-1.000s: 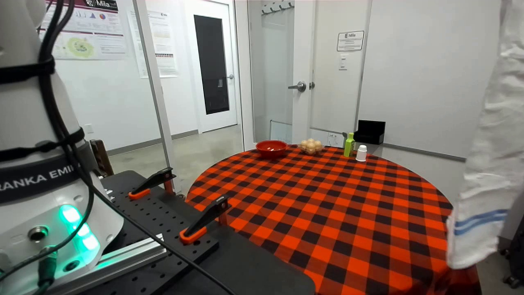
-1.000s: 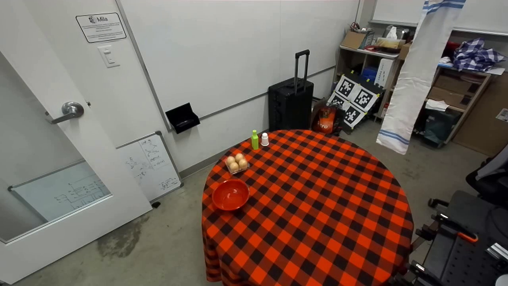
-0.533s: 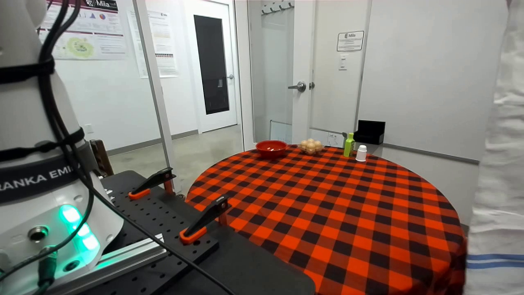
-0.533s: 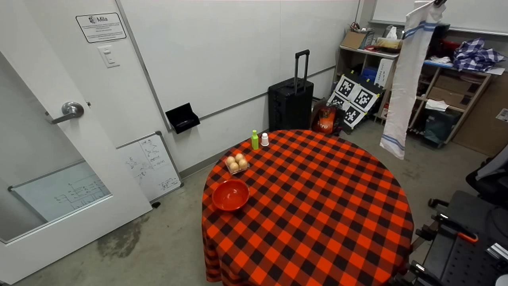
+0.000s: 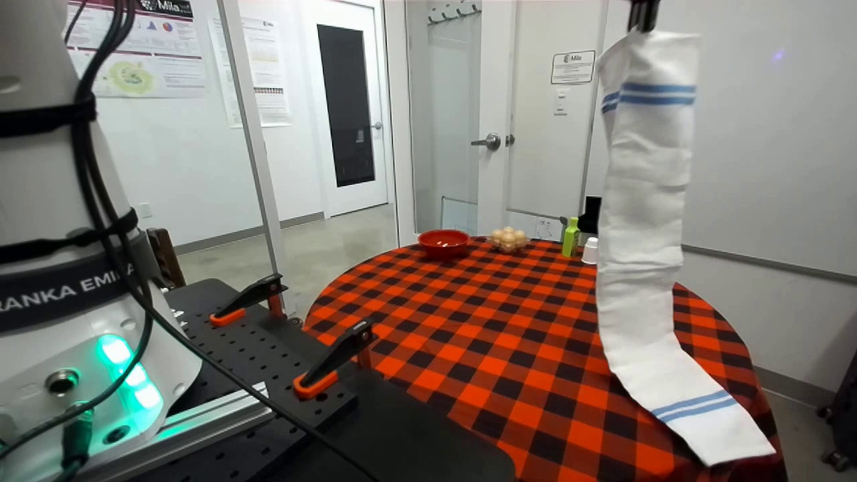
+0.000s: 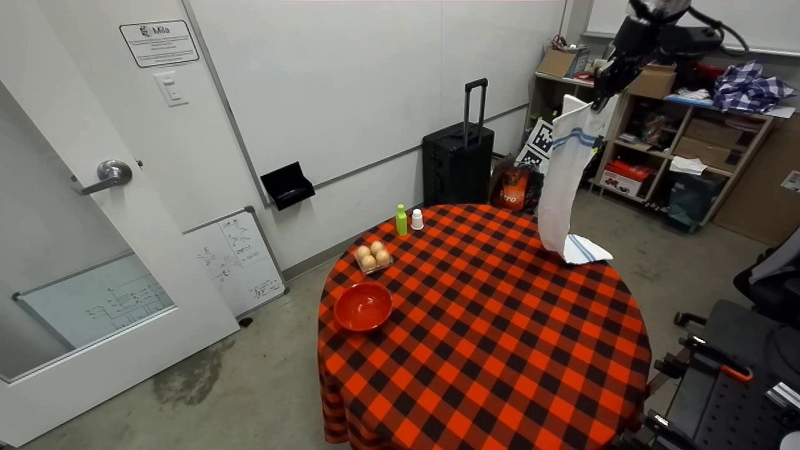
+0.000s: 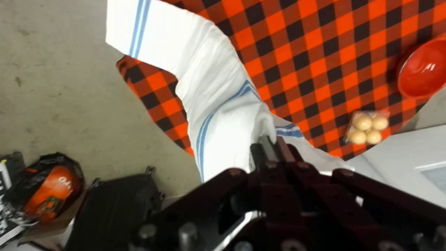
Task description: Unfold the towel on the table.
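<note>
Striped towel (image 6: 558,181) hangs tall, lower end on the table (image 6: 475,312)!

From the left in an exterior view: red bowl (image 6: 364,306), then eggs (image 6: 370,260) in a clear tray (image 6: 383,268), green bottle (image 6: 401,222), white container (image 6: 417,220) just beside it! Now the towel, bent at the bottom near the table's checked edge. And upper right, the gripper (image 6: 598,105), clamped on the towel's top end!
</note>
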